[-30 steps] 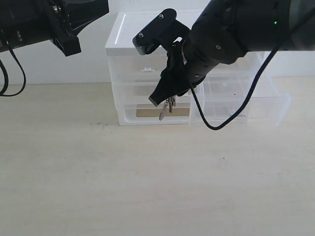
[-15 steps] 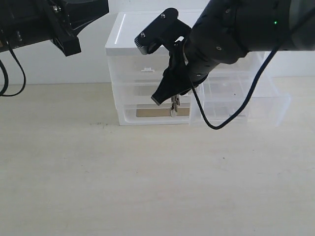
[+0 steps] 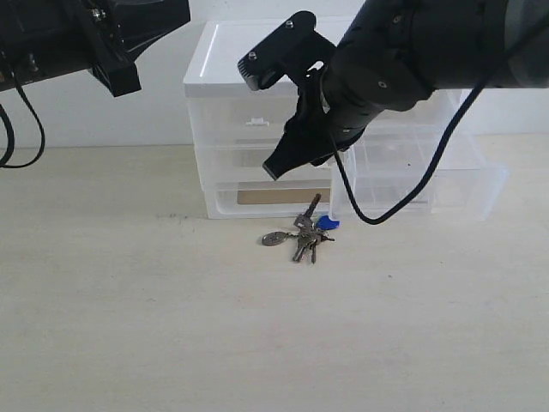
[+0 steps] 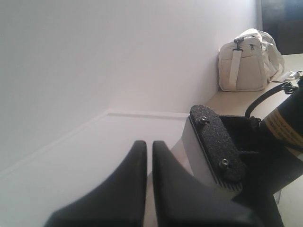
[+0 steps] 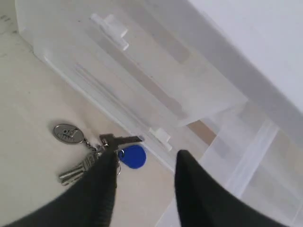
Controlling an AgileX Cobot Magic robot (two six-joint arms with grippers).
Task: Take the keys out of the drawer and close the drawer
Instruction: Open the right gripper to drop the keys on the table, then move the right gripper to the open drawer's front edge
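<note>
Lying loose on the table (image 3: 129, 326), the light, floppy keys (image 3: 304, 233) seem best pinched at the ring (image 5: 98, 148); the right gripper (image 5: 147, 161) hovers half-open, empty.

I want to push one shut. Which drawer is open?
The right-hand drawer: it sticks out in front of the cabinet, while the other drawers sit flush.

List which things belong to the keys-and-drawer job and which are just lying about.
Job: keys, out on the table; small open drawer; right claw, open and empty.
Lying about: white bag; flat tan item in the bottom drawer of the cabinet.
</note>
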